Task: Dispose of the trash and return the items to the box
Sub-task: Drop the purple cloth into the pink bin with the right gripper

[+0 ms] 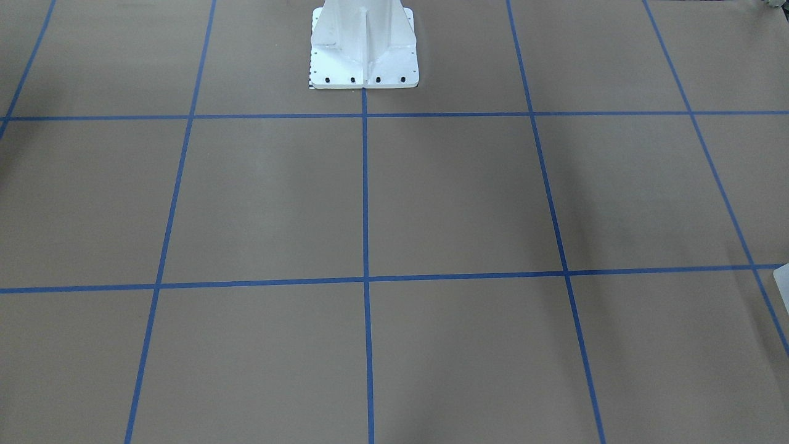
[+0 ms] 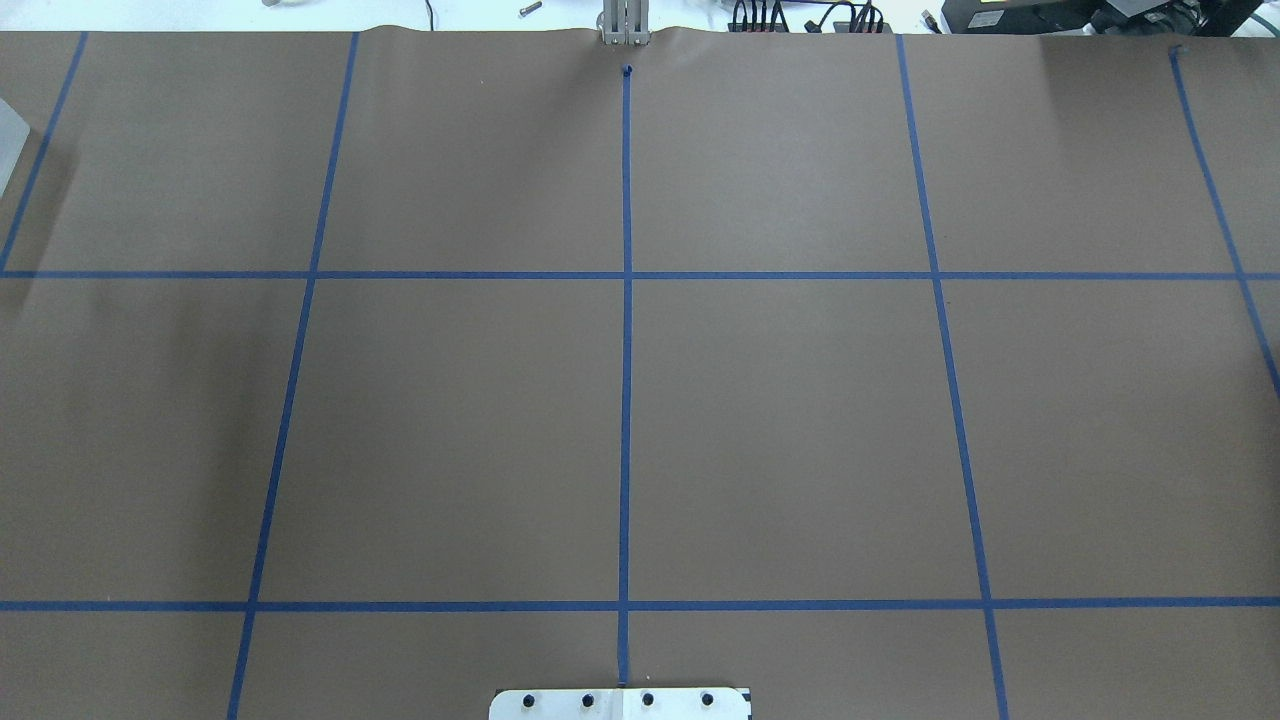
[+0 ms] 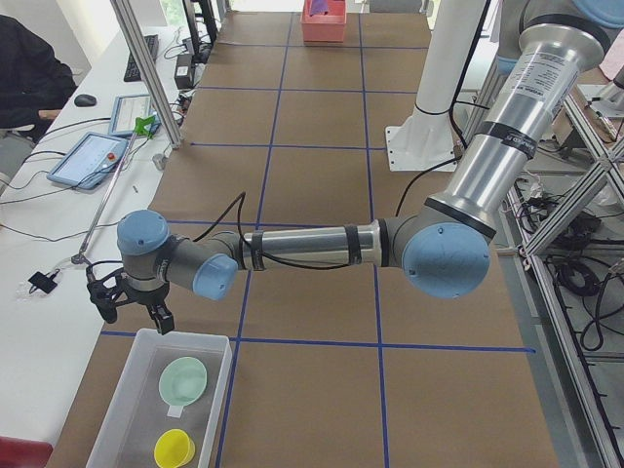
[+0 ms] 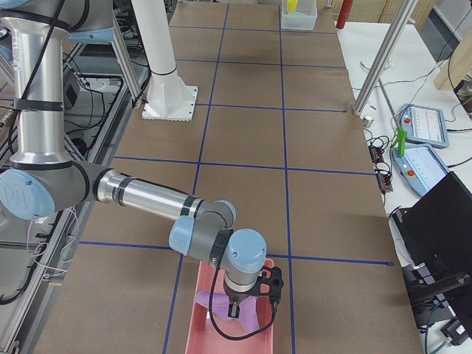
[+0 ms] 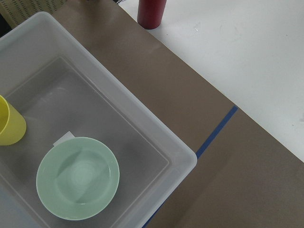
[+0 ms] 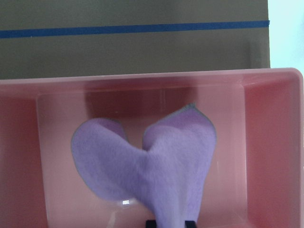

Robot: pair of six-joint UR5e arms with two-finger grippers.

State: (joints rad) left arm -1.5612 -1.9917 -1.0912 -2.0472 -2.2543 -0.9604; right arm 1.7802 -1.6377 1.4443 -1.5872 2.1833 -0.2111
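Observation:
A clear plastic box (image 3: pixel 146 336) holds a pale green plate (image 3: pixel 183 380) and a yellow cup (image 3: pixel 174 448). My left gripper (image 3: pixel 134 312) hovers over the box's far end; it is open. The left wrist view shows the box (image 5: pixel 142 114), plate (image 5: pixel 78 178) and cup (image 5: pixel 9 126), but no fingers. My right gripper (image 4: pixel 236 310) is over a pink bin (image 4: pixel 190 317), shut on a purple cloth (image 4: pixel 247 321). In the right wrist view the cloth (image 6: pixel 156 166) hangs from the gripper (image 6: pixel 171 222) into the bin (image 6: pixel 142 78).
A dark red cylinder (image 5: pixel 151 12) stands on the white side table beyond the clear box. Tablets and cables lie on that table (image 3: pixel 93 156). The robot's white pedestal (image 1: pixel 363 43) stands at the table's edge. Brown paper with blue tape lines covers the table (image 2: pixel 780 430).

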